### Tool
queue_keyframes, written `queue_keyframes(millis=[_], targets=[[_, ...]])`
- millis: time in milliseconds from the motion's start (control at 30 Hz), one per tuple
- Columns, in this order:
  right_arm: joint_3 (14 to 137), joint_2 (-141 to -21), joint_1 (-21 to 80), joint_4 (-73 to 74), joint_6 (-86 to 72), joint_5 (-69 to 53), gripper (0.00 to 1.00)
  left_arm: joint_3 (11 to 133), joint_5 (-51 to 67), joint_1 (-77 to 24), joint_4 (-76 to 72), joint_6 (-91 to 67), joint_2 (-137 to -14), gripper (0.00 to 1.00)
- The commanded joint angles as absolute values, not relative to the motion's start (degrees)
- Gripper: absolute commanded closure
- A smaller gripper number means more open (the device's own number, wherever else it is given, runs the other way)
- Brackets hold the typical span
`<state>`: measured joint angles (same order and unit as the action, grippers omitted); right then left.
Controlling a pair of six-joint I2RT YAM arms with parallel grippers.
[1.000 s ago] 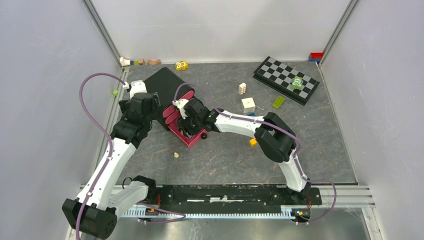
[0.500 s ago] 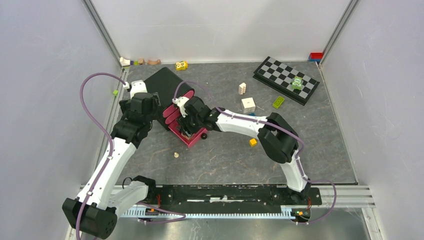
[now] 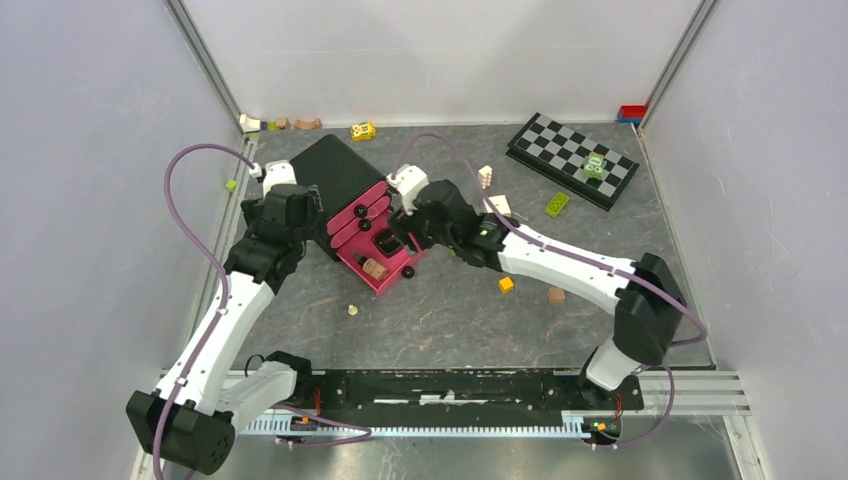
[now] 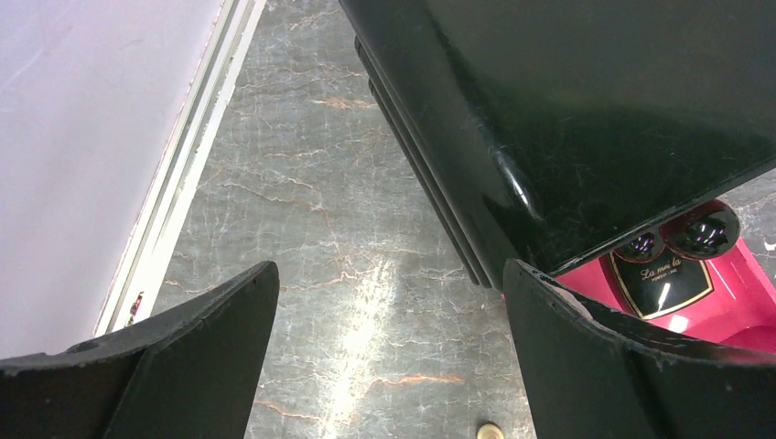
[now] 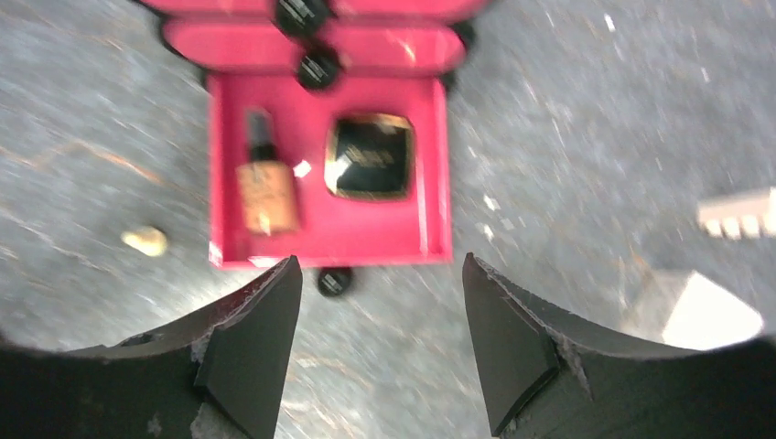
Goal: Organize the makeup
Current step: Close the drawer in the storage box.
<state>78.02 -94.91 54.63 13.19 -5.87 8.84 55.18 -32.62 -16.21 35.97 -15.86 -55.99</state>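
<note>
The right gripper (image 5: 380, 274) is backing off the pink drawer (image 5: 320, 233), fingers parted and empty.
A brown bottle (image 5: 265, 187) and black compact (image 5: 369, 157) are lying inside, upper centre; the left gripper (image 4: 389, 283) is gaping wide.

A pink drawer (image 5: 437, 197) is seen standing open, a brown bottle (image 5: 265, 190) and a black square compact (image 5: 370, 156) lying side by side in it, a black knob (image 5: 334, 281) at its near edge, and the right gripper (image 5: 380, 297) held spread and empty.
</note>
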Motion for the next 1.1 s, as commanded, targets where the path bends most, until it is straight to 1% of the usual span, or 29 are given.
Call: queue_keyframes(millis=[0, 133, 200, 267, 400, 567, 800, 867, 967, 1067], targets=[[68.1, -89.0, 50.3, 15.3, -4.4, 12.7, 0.29, 55.9, -32.1, -16.0, 35.3, -17.1, -56.8, 0.02], [57.0, -84.0, 46.9, 11.3, -7.6, 10.4, 0.28, 56.1, -30.0, -15.9, 34.2, -16.3, -58.0, 0.02], [52.8, -82.8, 46.4, 9.5, -9.8, 9.4, 0.24, 58.0, -27.6, -15.9, 34.7, -16.6, -60.3, 0.03], [49.7, -82.7, 46.3, 7.7, -11.5, 7.8, 0.22, 60.4, -25.3, -15.9, 34.7, -17.2, -62.3, 0.04], [45.7, -83.3, 46.4, 2.0, -16.0, 3.1, 0.22, 66.0, -23.0, -15.9, 33.0, -16.6, -66.9, 0.04], [43.2, -86.0, 46.8, -5.4, -21.5, 0.2, 0.24, 71.3, -22.5, -15.9, 32.3, -13.4, -74.1, 0.05], [43.9, -90.7, 49.6, -10.7, -23.5, 0.2, 0.25, 72.2, -20.9, -15.9, 29.2, -13.3, -78.6, 0.05], [44.5, -91.9, 50.4, -11.2, -23.4, 1.0, 0.26, 73.1, -20.8, -15.9, 29.5, -13.0, -80.1, 0.06], [44.7, -93.2, 51.1, -13.0, -23.2, 1.1, 0.28, 73.2, -20.8, -15.8, 29.8, -13.0, -81.7, 0.12], [44.7, -94.6, 52.0, -15.2, -21.8, 0.2, 0.29, 72.6, -20.9, -15.8, 30.1, -13.3, -82.6, 0.14]])
